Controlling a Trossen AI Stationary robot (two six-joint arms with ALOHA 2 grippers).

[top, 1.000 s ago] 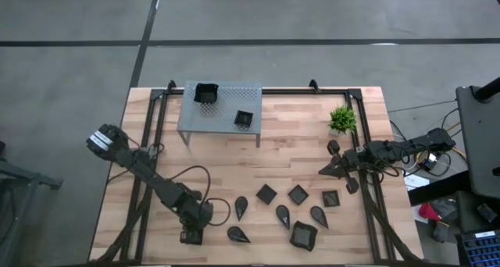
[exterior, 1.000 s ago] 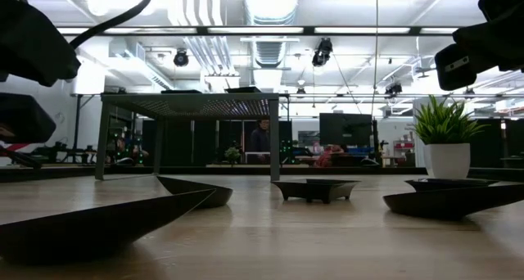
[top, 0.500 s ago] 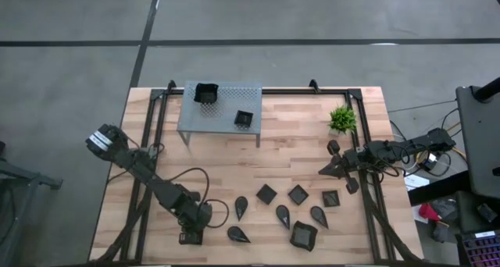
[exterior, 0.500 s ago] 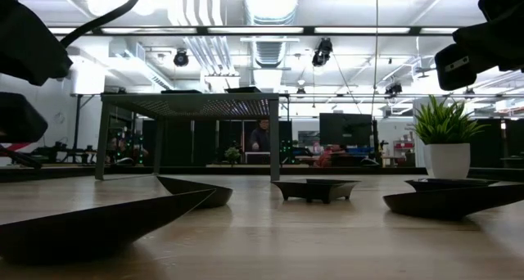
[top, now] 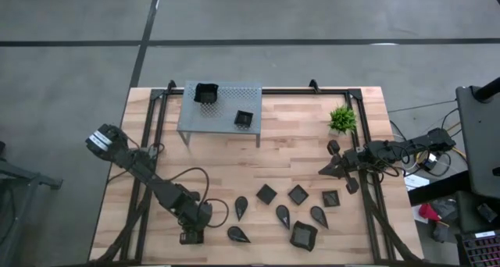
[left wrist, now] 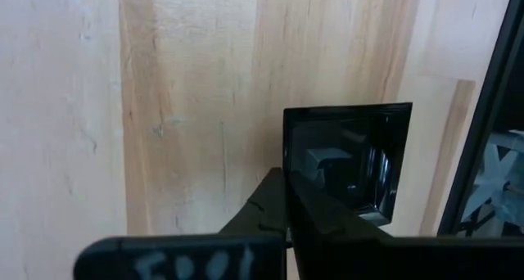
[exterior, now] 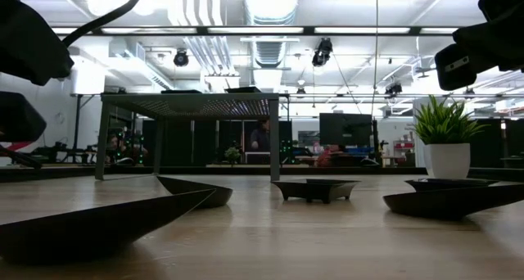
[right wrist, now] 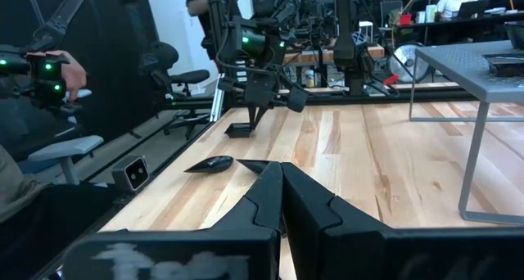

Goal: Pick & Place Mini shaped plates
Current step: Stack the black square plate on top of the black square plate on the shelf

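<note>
1. A wooden table [top: 234, 165] is seen from above, with black rails along its left and right sides.
2. A grey perforated stand [top: 226, 111] is placed at 12 o'clock on the table. Two black plates are carried on it: a wavy-rimmed plate [top: 205, 94] at its back left, a small square plate [top: 244, 119] at its front right.
3. The left arm is stretched toward 7 o'clock. The left gripper [top: 190, 234] is lowered at the front left edge, fingers brought together on the rim of a square black plate [left wrist: 348, 161], as shown in the left wrist view. The plate is seen lying flat on the wood, beside the black rail.
4. The right arm is parked at 3 o'clock. The right gripper [top: 324, 170] is pointed inward toward the table centre, fingers pressed together, nothing held.
5. A small green plant [top: 342, 119] in a white pot is placed at 2 o'clock, just behind the right gripper.
6. The remaining plates are clustered at 5 to 6 o'clock: a larger wavy plate [top: 303, 235] nearest the front edge, three small square or diamond plates [top: 298, 194] in a row behind it, and four teardrop plates [top: 282, 215] spread around them. All are apart from each other.
7. In the right wrist view a person's hand [right wrist: 57, 75] is seen beyond the table.
</note>
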